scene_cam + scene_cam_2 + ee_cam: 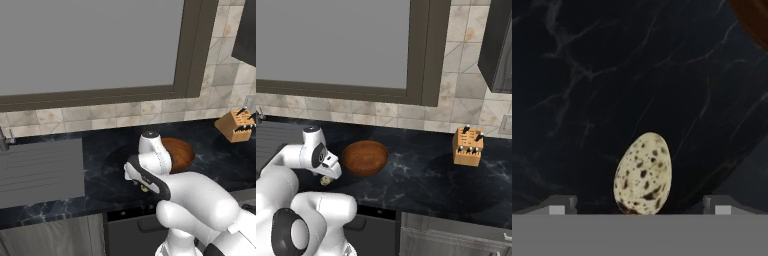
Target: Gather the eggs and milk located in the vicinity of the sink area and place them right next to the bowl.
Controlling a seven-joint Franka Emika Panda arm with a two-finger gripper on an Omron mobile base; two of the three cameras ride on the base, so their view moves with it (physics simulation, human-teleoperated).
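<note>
A black marble counter [421,175] veined in white runs the width of the room, backed by a band of beige stone tiles [100,117] and, above that, a large grey window pane in a dark frame [90,45]. At about nine o'clock in the left base view lies the ribbed grey drainboard of the sink [40,170], let into the counter. The wooden bowl [365,157] sits near the middle of the counter, and a light wooden knife block [468,146] stands well apart from it at three o'clock, by the wall.

The gripper [639,207] hangs low over the counter at eight o'clock from the bowl in the right base view. Its fingers [559,205] stand wide apart, one on each side of a cream egg [643,174] speckled with brown. The egg stands pointed end up between them; neither finger touches it. In the right base view the egg [325,180] shows just under the hand, near the bowl's rim. The bowl's edge [752,17] shows at one o'clock in the hand view.
</note>
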